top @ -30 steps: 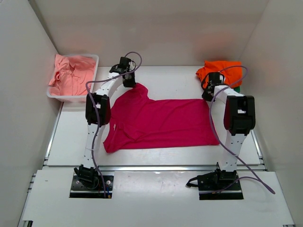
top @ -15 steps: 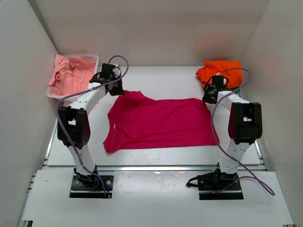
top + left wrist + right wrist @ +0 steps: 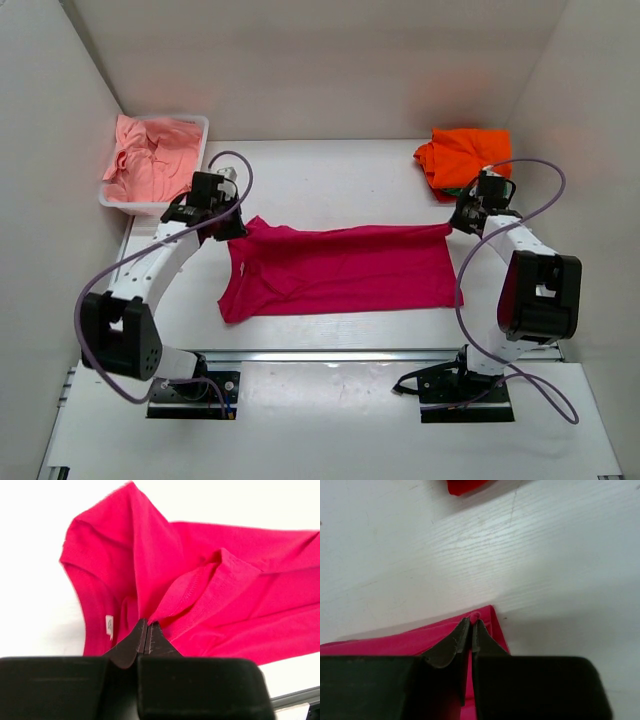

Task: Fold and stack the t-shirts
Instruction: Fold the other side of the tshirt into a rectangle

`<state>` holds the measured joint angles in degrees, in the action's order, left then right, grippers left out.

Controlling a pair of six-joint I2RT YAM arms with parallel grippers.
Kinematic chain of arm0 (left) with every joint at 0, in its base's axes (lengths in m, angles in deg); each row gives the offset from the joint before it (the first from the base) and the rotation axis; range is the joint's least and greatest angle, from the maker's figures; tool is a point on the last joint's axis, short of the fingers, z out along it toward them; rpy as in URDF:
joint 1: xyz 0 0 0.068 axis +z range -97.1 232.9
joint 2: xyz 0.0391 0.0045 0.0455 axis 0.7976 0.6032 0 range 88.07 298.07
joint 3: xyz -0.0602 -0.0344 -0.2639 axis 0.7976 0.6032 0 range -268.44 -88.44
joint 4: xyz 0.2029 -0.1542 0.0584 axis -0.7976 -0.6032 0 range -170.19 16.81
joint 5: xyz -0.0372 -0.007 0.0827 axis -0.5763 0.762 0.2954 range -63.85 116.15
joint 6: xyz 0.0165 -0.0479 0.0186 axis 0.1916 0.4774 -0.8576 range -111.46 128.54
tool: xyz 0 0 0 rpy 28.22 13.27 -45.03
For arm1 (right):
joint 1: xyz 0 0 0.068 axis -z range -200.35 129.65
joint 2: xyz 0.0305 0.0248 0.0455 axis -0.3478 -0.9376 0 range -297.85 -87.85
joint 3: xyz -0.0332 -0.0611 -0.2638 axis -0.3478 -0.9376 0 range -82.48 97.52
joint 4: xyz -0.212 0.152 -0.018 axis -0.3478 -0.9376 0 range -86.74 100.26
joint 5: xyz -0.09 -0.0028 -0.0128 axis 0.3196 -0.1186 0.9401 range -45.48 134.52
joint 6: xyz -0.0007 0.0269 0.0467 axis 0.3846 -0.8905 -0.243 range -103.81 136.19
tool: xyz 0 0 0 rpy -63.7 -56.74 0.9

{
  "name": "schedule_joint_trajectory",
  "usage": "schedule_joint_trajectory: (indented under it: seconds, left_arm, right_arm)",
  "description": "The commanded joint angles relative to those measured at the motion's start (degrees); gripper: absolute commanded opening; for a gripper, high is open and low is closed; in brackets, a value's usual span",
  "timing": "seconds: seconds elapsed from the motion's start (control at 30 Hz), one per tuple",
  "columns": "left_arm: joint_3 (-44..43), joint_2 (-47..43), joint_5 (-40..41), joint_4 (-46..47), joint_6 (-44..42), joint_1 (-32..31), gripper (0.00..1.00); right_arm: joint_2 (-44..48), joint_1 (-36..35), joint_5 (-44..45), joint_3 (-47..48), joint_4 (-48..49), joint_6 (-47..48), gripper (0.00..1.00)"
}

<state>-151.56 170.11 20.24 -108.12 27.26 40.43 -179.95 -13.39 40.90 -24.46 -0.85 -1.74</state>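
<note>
open table (image 3: pixel 340 165) far centre between tub (image 3: pixel 206 135) far left, orange t-shirt (image 3: pixel 462 155) far right; magenta t-shirt (image 3: pixel 350 270) spans middle.

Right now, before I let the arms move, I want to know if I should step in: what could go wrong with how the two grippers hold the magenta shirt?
1. The right gripper pinches only the very tip of the magenta t-shirt at its corner; a pull could well slip it free.
2. The left gripper is shut on a bunched fold by the sleeve, so the crease may come out crooked, with cloth wadded underneath.
</note>
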Motion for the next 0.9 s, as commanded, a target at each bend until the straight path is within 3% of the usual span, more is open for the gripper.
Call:
schedule_joint_trajectory:
  seconds: [0.0, 0.53, 0.87]
  left_arm:
    - [2.02, -5.39, 0.81, -1.88, 0.09, 0.26, 0.00]
    - [16.87, -21.12, -0.68, -5.40, 7.20, -3.52, 0.00]
    - [22.15, -25.88, -1.29, -6.37, 7.64, -2.56, 0.00]
  right_arm:
    - [2.71, 0.86, -1.48, -2.11, 2.15, 2.38, 0.00]
    - [7.71, 0.50, -3.42, -11.17, 2.24, 1.50, 0.00]
    - [11.41, 1.48, -3.59, -14.69, 0.65, 0.36, 0.00]
